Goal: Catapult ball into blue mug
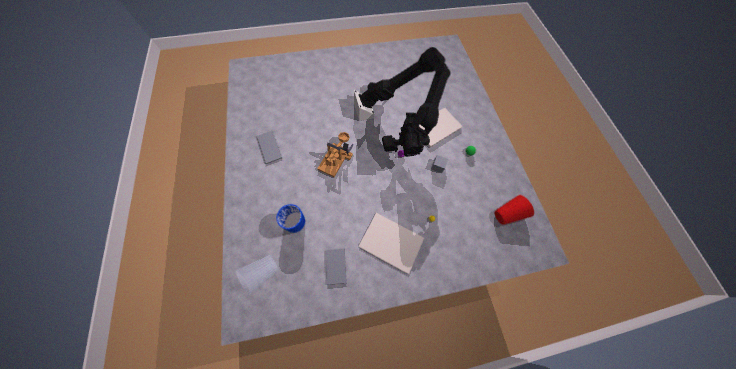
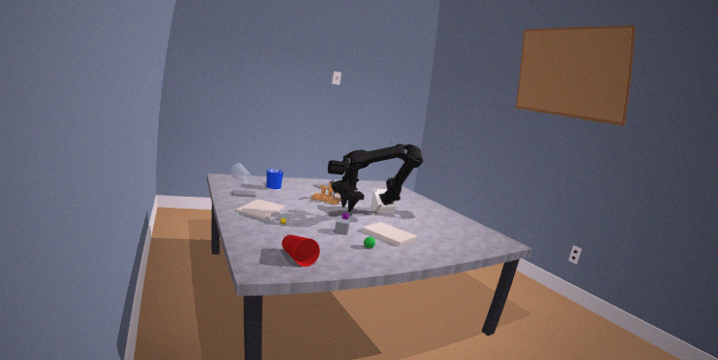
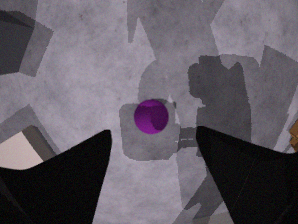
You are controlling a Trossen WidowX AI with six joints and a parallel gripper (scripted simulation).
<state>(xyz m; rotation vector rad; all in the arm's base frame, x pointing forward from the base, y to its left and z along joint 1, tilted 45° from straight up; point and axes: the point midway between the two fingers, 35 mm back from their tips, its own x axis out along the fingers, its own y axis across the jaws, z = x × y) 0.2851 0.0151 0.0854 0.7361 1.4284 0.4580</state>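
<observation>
A small purple ball (image 1: 400, 152) (image 2: 345, 216) (image 3: 150, 116) lies on the grey table (image 1: 288, 83). My gripper (image 1: 397, 149) (image 2: 350, 205) (image 3: 154, 133) hangs just above the ball, pointing down. It is open, with one finger on each side of the ball and neither touching it. The wooden catapult (image 1: 335, 154) (image 2: 323, 193) stands a short way to the left of the gripper in the top view. The blue mug (image 1: 290, 217) (image 2: 274, 179) stands upright near the table's left front part in that view, well away from the catapult.
A green ball (image 1: 470, 150) (image 2: 369, 242), a yellow ball (image 1: 431, 218) and a grey cube (image 1: 439, 163) (image 2: 341, 227) lie near. A red cup (image 1: 513, 209) (image 2: 300, 250) lies on its side. Two white slabs (image 1: 391, 242) (image 1: 445, 127), grey blocks (image 1: 268, 147) (image 1: 335, 266) and a clear glass (image 1: 256, 271) lie around.
</observation>
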